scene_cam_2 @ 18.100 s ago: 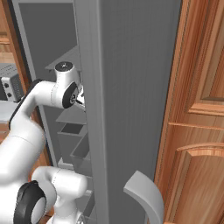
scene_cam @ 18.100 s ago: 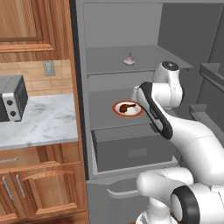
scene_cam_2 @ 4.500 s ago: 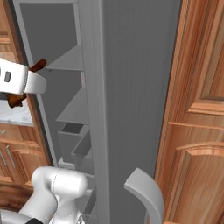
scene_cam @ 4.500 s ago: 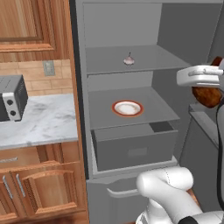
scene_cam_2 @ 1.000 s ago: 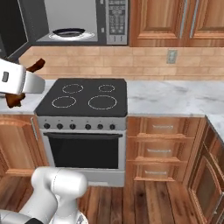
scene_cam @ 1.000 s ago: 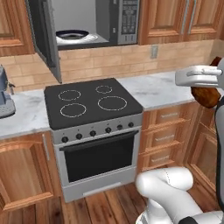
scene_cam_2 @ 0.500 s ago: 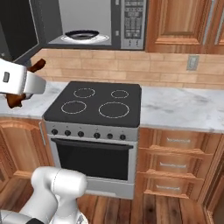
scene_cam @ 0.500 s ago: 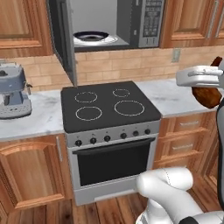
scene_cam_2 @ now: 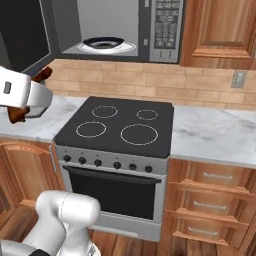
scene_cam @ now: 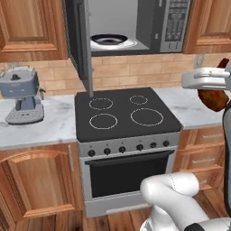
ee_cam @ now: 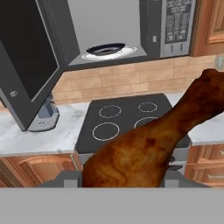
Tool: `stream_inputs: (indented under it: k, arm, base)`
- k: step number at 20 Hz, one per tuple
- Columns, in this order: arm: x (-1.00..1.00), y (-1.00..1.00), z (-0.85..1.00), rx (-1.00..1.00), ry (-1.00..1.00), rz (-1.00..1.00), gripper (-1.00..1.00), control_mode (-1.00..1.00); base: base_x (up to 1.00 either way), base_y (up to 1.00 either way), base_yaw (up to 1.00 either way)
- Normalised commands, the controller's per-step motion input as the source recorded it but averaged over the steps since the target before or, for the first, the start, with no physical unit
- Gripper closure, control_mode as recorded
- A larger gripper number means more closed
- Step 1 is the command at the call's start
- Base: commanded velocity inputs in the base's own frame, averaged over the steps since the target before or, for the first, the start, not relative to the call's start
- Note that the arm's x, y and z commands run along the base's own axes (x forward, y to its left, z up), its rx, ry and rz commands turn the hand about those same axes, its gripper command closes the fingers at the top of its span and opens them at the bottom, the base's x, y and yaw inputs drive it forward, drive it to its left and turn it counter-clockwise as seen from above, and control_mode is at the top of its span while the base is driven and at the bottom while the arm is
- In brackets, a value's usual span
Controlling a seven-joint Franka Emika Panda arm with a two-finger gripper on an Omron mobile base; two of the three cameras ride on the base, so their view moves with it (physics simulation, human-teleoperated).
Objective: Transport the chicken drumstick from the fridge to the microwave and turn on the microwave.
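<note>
Chicken drumstick (ee_cam: 144, 148) sits clamped in the pincer (scene_cam: 212, 88), the jaws closed on its thick end, and its narrow bone end points toward 2 o'clock in the hand view. In the left base view the pincer and the brown meat hang at 3 o'clock, at the picture's right edge, above the marble counter (scene_cam: 189, 106). In the right base view the same pincer is at 9 o'clock, with the drumstick's two ends showing behind the white hand, over the counter's left stretch.

Beyond the drumstick in the hand view lies the black stove (ee_cam: 127, 120) with four ring burners; its oven door and a row of knobs show in both base views. At 12 o'clock above the stove hangs the microwave (scene_cam_2: 120, 30), its dark-glass door (ee_cam: 28, 65) swung wide open to the left. Inside on the floor of the cavity rests a dark-rimmed plate (scene_cam: 109, 39). The button keypad (scene_cam_2: 166, 22) is on the microwave's right side.

At 9 o'clock in the left base view a grey coffee machine (scene_cam: 22, 97) stands on the counter left of the stove. Wooden cupboards flank the microwave, and drawers sit under the counter.
</note>
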Motion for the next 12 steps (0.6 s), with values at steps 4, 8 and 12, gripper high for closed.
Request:
stream_inputs:
  k: [4,8,12]
  arm:
    - [0.00,0.00,0.00,0.00,0.00,0.00,1.00,1.00]
    - [0.00,0.00,0.00,0.00,0.00,0.00,1.00,1.00]
    - [0.00,0.00,0.00,0.00,0.00,0.00,1.00,1.00]
  base:
    - [0.49,0.27,0.13]
    - [0.51,0.33,0.12]
    - [0.49,0.34,0.10]
